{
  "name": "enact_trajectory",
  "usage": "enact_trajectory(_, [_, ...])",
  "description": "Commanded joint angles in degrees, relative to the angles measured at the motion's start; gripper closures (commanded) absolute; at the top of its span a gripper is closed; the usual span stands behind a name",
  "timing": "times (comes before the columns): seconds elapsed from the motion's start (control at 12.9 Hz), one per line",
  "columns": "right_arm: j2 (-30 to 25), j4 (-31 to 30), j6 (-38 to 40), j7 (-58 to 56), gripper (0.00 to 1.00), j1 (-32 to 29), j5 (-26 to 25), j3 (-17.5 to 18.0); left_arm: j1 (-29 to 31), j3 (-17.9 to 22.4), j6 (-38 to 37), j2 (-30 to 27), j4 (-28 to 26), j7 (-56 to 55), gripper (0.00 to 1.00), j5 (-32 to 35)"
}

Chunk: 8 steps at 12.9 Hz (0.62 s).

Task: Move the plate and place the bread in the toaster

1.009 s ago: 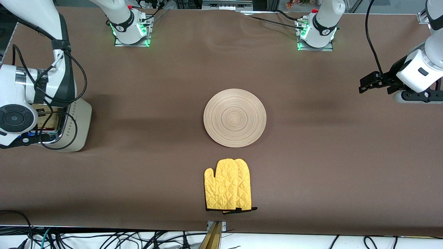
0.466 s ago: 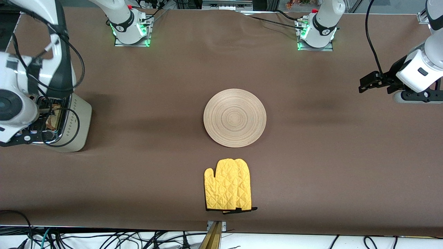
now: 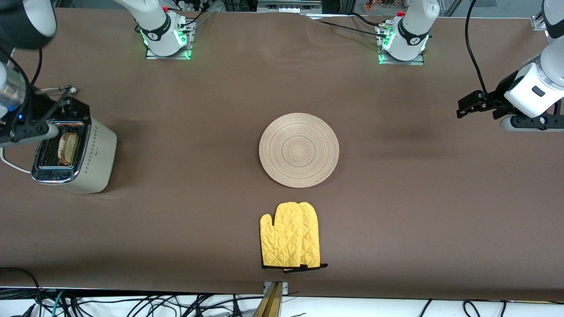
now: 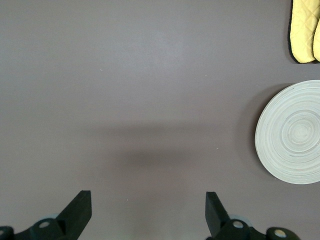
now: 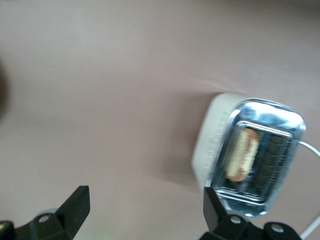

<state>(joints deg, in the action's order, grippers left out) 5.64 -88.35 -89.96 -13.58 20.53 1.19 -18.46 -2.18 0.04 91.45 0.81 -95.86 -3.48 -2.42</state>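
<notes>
The toaster stands at the right arm's end of the table. The bread stands in one of its slots, top edge showing. My right gripper is open and empty, up in the air over the toaster's edge nearest the robots' bases. In the right wrist view the toaster and the bread lie past the open right gripper. The plate lies flat at mid-table. My left gripper waits open over the left arm's end of the table. The left wrist view shows the open left gripper and the plate.
A yellow oven mitt lies nearer to the front camera than the plate, a small gap between them; it also shows in the left wrist view. The toaster's white cord runs off the table's end.
My right gripper has risen off the toaster and drawn back toward the bases, leaving the bread in the slot and the toaster's top uncovered. The left arm has not moved.
</notes>
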Motion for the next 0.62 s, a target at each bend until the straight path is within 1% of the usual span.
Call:
enact_trajectory(0.0, [-2.3, -1.74, 1.1, 0.14, 0.0, -0.84, 2.67, 1.41, -0.45, 0.22, -0.93, -0.28, 0.5, -0.65, 0.0, 1.1])
enact_trajectory(0.23, [-2.82, -1.74, 1.45, 0.05, 0.0, -1.11, 2.68, 1.41, -0.45, 0.22, -0.93, -0.28, 0.5, -0.57, 0.0, 1.1])
enact_trajectory(0.54, [-3.97, -2.7, 3.9, -0.3, 0.0, -1.02, 2.77, 1.41, -0.45, 0.22, -0.93, -0.28, 0.5, -0.57, 0.0, 1.1])
